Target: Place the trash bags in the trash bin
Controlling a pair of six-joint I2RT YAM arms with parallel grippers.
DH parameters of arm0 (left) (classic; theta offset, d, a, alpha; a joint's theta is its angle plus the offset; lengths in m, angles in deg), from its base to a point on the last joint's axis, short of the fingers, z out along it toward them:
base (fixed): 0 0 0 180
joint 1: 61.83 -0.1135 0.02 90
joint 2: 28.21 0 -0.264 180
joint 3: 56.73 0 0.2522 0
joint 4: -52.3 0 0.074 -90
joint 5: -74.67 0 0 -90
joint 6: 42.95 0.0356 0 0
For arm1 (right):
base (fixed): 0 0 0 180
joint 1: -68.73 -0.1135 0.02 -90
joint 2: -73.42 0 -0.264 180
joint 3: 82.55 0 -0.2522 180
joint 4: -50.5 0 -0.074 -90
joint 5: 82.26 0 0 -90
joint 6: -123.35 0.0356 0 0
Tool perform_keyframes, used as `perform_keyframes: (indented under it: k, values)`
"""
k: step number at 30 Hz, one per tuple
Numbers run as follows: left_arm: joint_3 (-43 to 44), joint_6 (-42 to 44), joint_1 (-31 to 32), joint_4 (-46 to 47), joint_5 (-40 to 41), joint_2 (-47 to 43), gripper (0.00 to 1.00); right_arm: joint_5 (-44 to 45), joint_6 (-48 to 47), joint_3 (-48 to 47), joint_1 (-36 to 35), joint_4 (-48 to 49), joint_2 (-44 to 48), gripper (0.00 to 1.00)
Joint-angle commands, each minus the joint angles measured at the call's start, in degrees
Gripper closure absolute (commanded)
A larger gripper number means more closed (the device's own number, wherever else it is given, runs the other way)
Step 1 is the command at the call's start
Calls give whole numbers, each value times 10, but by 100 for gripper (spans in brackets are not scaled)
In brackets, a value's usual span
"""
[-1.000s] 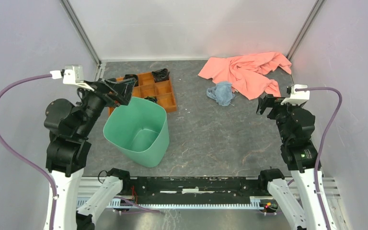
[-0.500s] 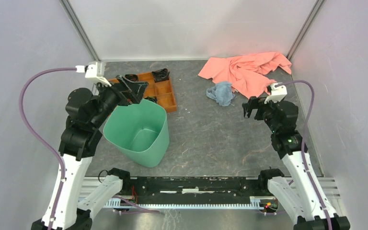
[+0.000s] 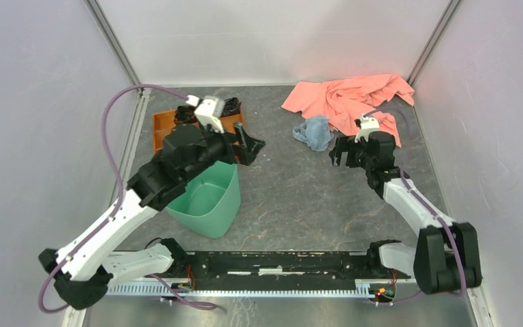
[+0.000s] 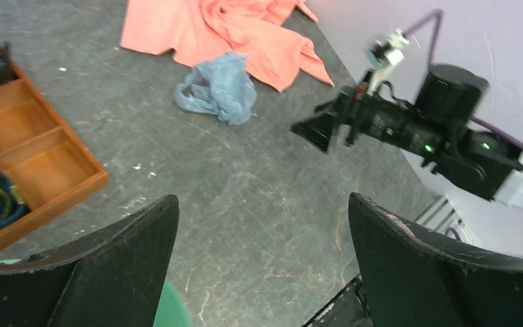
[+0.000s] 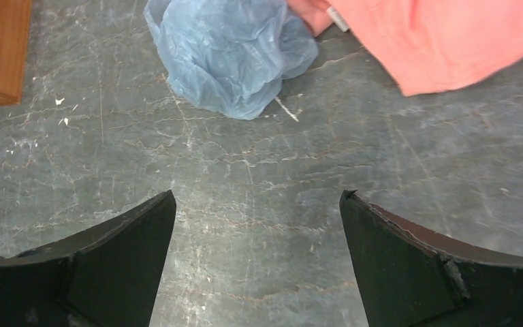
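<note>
We find the bag [image 3: 314,132], a crumpled film of pale blue plastic, lying on the dark table [image 3: 293,197] toward the far right, outside the bin. It sits just beside the near left edge of the pink cloth [image 3: 354,99]. In the right wrist view the two appear to touch at the bag's far right corner. Nothing grips the bag.

The right gripper [image 3: 340,151] hangs near the bag, on its near right side and pointing toward it. Its fingers are spread wide, with only bare table between them. The right wrist view shows the bag lying beyond the fingertips, apart from both.

The green bin [image 3: 211,201] stands at the near left of the table with its mouth upward, well apart from the bag. The left arm crosses above the bin's far rim. The left gripper [image 3: 250,143] reaches out over the table between bin and bag. Its fingers also stand wide apart and hold nothing.

Behind the left arm, at the far left, we note an orange tray [image 3: 165,126]. Dark coiled items lie in some of its compartments.
</note>
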Motion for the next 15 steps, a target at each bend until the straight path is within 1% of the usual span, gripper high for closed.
perform_keyframes:
  k: [1, 3, 6, 9, 12, 15]
  values:
    - [53, 21, 79, 38, 98, 42, 0, -62, 15, -34, -7, 108, -62, 2]
    - [66, 25, 101, 38, 105, 63, 0, -60, 14, -50, -19, 134, -99, 2]
    - [72, 20, 130, 40, 113, 86, 0, -41, 14, -94, -37, 140, -160, 2]
    - [70, 11, 146, 44, 100, 100, 0, -9, 12, -131, -60, 145, -211, 2]
    - [63, -2, 149, 48, 72, 95, 0, 71, -7, -162, -102, 154, -251, 2]
    - [41, -7, 150, 74, 48, 74, 0, 173, -24, -203, -140, 131, -299, 2]
